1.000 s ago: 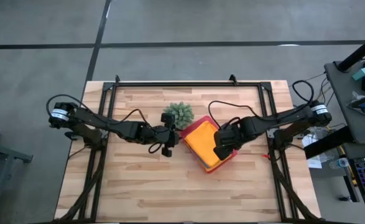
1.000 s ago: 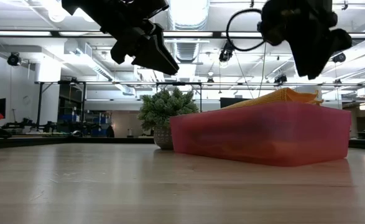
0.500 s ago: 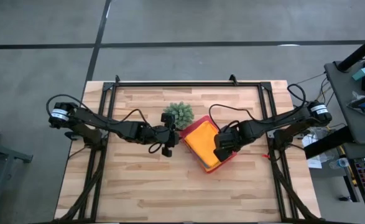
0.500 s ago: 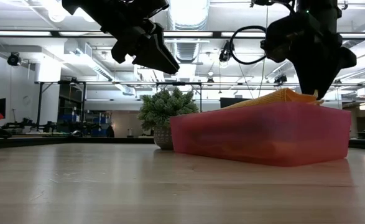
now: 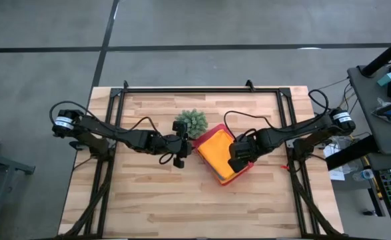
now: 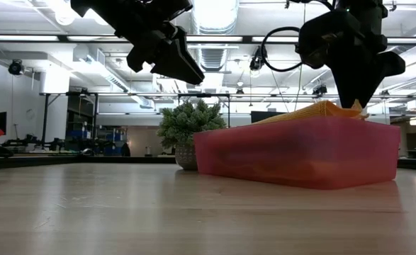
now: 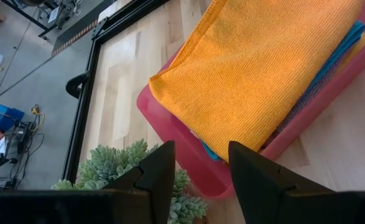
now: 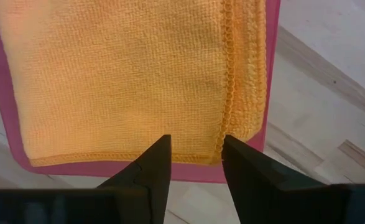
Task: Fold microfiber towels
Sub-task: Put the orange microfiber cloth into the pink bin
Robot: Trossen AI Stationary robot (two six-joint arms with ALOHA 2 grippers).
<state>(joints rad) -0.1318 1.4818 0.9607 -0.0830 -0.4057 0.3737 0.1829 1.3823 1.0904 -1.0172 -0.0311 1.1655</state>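
Observation:
A folded orange towel [image 5: 216,151] lies on top of a stack in the pink tray [image 5: 247,168] at the table's middle. Light blue [image 7: 352,32] and grey [image 7: 309,92] towel edges show under it. My right gripper [image 8: 194,146] is open, pointing down over the orange towel's hemmed corner [image 8: 227,134], one finger on each side of the hem. In the low view its fingertips [image 6: 354,105] reach the top of the stack. My left gripper [image 7: 201,152] is open and empty, held high [image 6: 169,57] to the left of the tray. My right gripper comes from above, pointing down, at the orange towel's corner by the hemmed edge [image 8: 222,146]. Its fingertips stand level with the towel's top. I cannot tell whether they touch it. The towel lies flat on the stack.
A small spiky green plant [image 5: 191,122] stands just beyond the tray's left corner, close to my left gripper. Bare wooden table [image 5: 148,200] lies toward the near edge and on both sides. A black frame [image 5: 202,89] runs along the far edge.
My right gripper has come down from above the tray until its fingertips are at the top of the orange towel. The towel and tray have stayed in place.

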